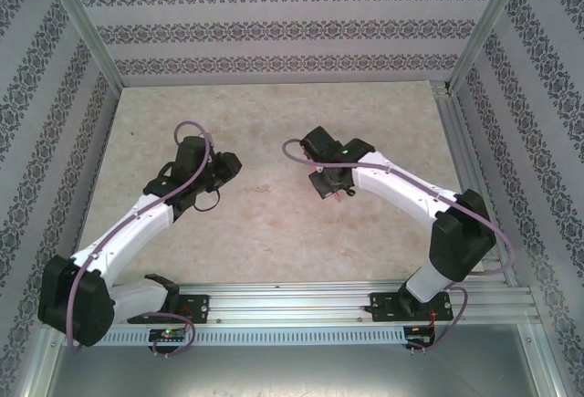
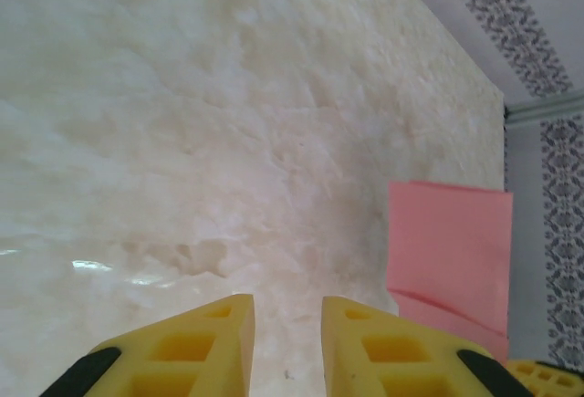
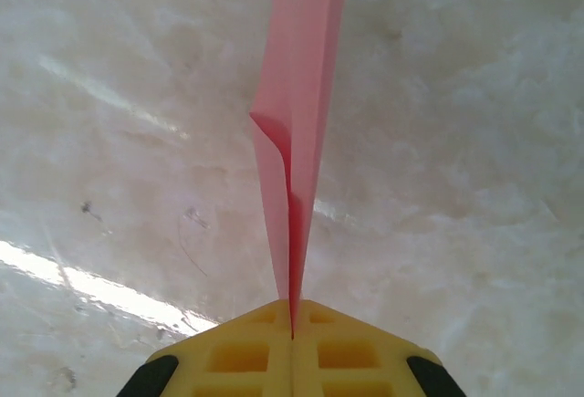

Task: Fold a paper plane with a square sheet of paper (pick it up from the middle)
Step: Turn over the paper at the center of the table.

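Two arms reached over a marbled table (image 1: 274, 114). Left gripper (image 2: 287, 310) hovered with jaws slightly spread, empty. Right gripper (image 3: 293, 315), pressed together, pinched a folded pink paper (image 3: 301, 96) near the table's middle.

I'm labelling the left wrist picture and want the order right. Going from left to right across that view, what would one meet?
left tool, its yellow fingers a little apart with nothing between them → folded pink paper → patterned wall
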You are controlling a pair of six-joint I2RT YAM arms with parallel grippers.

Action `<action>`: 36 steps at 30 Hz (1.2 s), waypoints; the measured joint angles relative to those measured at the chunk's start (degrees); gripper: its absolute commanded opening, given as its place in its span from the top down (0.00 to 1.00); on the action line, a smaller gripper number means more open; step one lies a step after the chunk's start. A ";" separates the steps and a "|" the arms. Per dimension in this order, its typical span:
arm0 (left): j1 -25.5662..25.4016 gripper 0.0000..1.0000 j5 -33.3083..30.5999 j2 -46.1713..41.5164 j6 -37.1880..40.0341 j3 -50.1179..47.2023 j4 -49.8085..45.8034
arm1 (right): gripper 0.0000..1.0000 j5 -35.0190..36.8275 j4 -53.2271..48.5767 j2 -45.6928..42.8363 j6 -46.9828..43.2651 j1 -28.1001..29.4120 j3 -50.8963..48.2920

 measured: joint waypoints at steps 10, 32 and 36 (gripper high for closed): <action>10.93 0.70 2.14 -8.09 0.00 -7.74 -4.85 | 0.77 7.30 -4.70 15.06 8.11 16.96 4.76; -10.78 0.73 17.14 11.72 0.24 -5.66 6.54 | 0.47 -26.18 26.25 -14.71 22.99 -9.79 -30.25; -15.50 0.83 17.03 21.99 0.07 0.66 9.29 | 0.46 -32.15 29.05 -13.18 24.28 -12.63 -33.24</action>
